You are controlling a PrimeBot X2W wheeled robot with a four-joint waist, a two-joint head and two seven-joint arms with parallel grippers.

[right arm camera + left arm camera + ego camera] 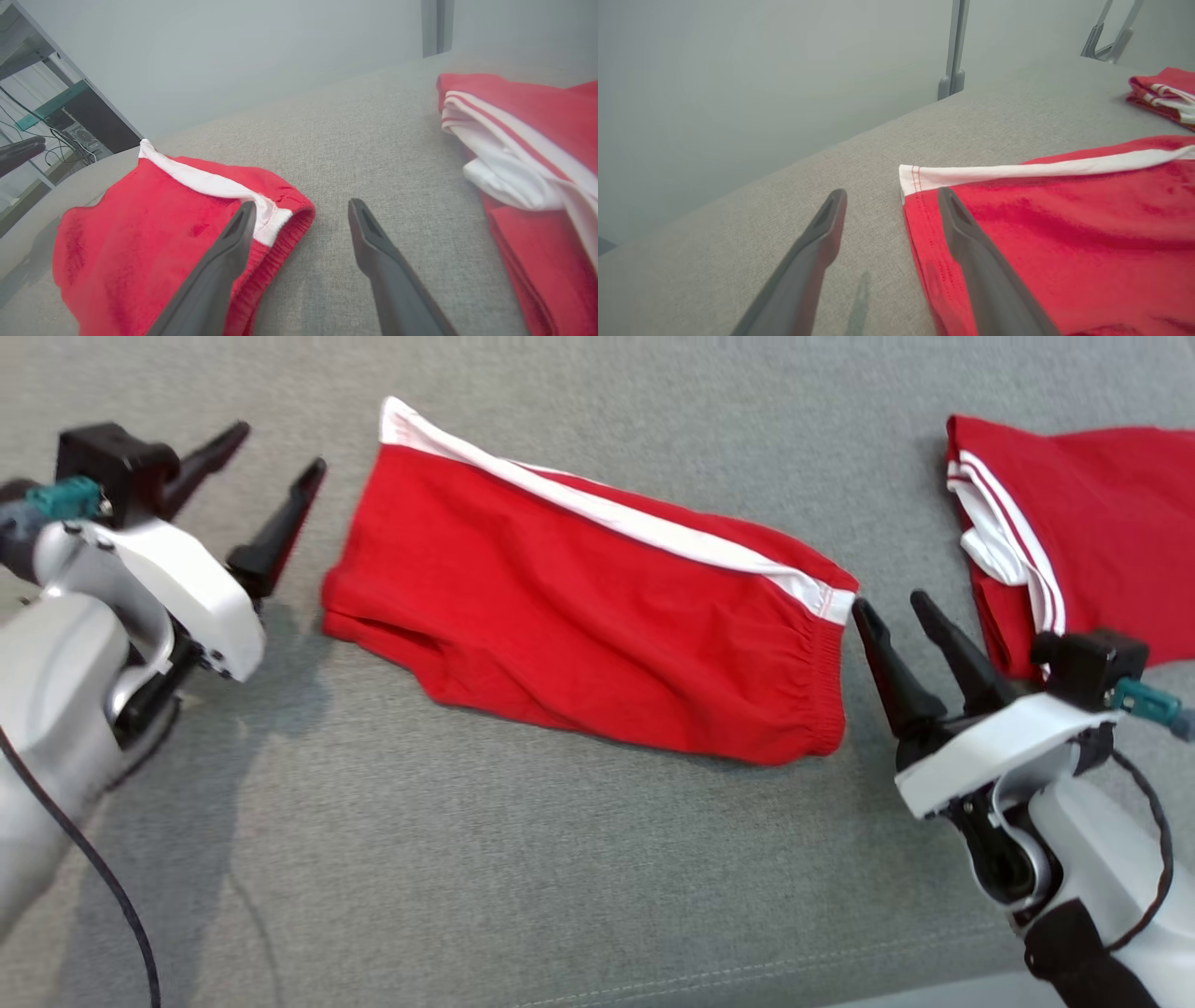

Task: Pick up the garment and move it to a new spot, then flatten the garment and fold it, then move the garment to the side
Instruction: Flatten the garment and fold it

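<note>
My left pincer (280, 445), spread and empty, sits at nine o'clock of the red shorts (579, 616), aimed toward one o'clock. My right pincer (887, 600), equally spread, sits at three o'clock. They lie on the bench (560, 859).

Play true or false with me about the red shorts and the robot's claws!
The red shorts lie on the grey surface. True.
The left claw is gripping the shorts. False: it is open and holds nothing.
The right claw is open. True.
The shorts have a blue stripe. False: the stripe is white.
Another red garment lies off to the robot's right. True.
</note>
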